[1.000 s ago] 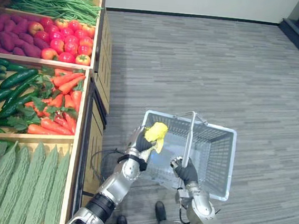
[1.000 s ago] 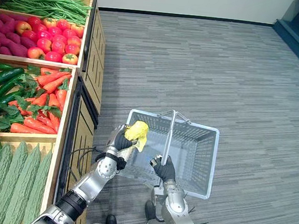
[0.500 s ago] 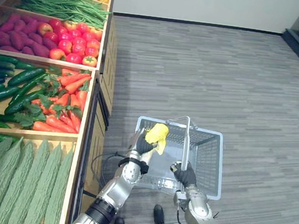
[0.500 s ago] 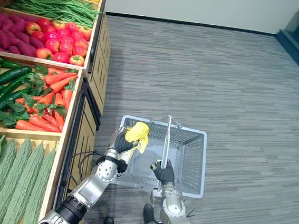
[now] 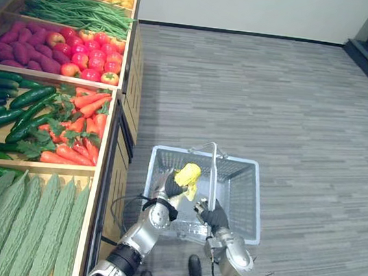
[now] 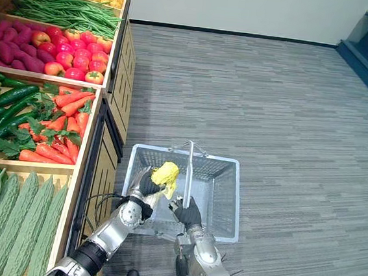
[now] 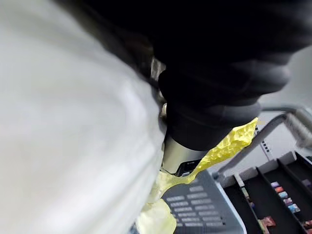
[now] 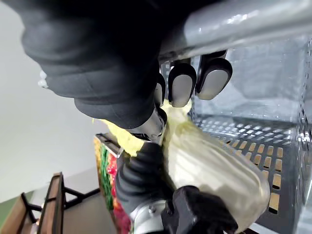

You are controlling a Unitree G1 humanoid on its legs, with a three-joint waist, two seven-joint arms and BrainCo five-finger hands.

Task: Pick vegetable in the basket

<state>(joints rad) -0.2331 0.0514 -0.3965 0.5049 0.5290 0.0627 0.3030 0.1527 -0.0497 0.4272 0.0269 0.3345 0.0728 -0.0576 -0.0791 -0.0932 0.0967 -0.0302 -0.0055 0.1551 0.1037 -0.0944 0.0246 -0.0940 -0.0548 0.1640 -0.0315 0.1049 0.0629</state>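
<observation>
The left hand [image 5: 171,187] is clutching the yellow leafy vegetable [image 5: 187,175] over the basket's [image 5: 254,197] left part, seemingly ready to drop it, while the right hand [image 5: 214,214] is gripping the handle [image 5: 212,173], steadying it.

Light: bright, even indoor light from overhead on the grey floor [image 5: 304,110] and the produce shelves [image 5: 51,99].
Shadows: soft and short, with a dark strip down the shelves' side panel and faint shade inside the basket [image 5: 247,190].
Glare: a white sheen runs along the handle [image 8: 253,19] in the right wrist view.
Dark patches: the left hand [image 7: 214,112] and right hand [image 8: 181,84] show near-black covers against pale, washed-out backgrounds.
Brightest colour: the vegetable [image 5: 187,175], vivid yellow.
</observation>
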